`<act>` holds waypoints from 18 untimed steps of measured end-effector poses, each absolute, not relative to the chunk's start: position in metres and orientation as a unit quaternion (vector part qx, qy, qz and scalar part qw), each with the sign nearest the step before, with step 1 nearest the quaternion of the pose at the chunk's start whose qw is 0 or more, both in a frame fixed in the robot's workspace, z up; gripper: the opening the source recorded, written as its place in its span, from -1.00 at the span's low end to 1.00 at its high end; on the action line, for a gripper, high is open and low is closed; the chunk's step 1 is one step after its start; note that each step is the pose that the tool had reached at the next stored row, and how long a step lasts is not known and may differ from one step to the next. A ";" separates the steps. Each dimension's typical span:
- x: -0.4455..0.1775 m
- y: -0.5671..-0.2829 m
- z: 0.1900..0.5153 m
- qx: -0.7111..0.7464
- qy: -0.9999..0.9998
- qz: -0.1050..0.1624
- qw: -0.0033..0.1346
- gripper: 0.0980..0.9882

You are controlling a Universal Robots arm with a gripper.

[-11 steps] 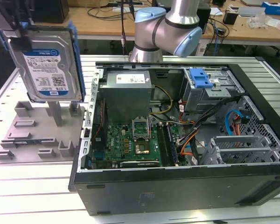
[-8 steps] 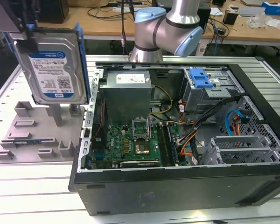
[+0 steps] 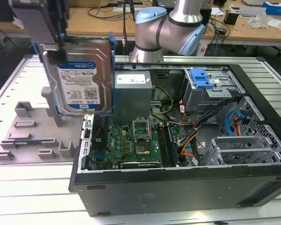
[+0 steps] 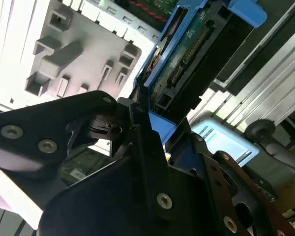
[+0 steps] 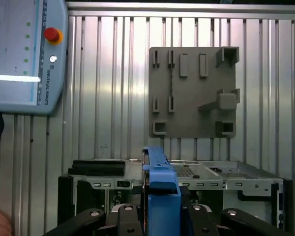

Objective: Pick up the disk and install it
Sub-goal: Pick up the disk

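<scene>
With end effector (image 5: 160, 210) pinching the disk (image 3: 79, 77) by its top edge, holds it upright, long axis vertical, drive bay (image 3: 196, 98) well apart toward the exterior view's right.

Bright, even room light fills the exterior view, leaving the pale bench (image 3: 4, 79) slats almost washed out and the case (image 3: 178, 192) interior dimmer. In the second wrist view the bench burns white while the disk (image 4: 196, 54) underside sits in shadow. In the first wrist view a glare stripe crosses the pendant (image 5: 19, 54).
</scene>
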State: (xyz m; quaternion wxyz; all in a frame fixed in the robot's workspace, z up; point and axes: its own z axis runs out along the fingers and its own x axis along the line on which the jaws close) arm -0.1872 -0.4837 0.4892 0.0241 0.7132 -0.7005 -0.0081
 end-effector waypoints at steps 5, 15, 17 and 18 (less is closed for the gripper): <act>-0.149 -0.497 0.489 0.713 -0.700 -0.009 0.025 -0.40; -0.095 -0.515 0.489 0.713 -0.700 -0.010 0.026 -0.40; -0.082 -0.520 0.489 0.713 -0.700 -0.010 0.026 -0.40; -0.071 -0.523 0.489 0.713 -0.700 -0.010 0.026 -0.40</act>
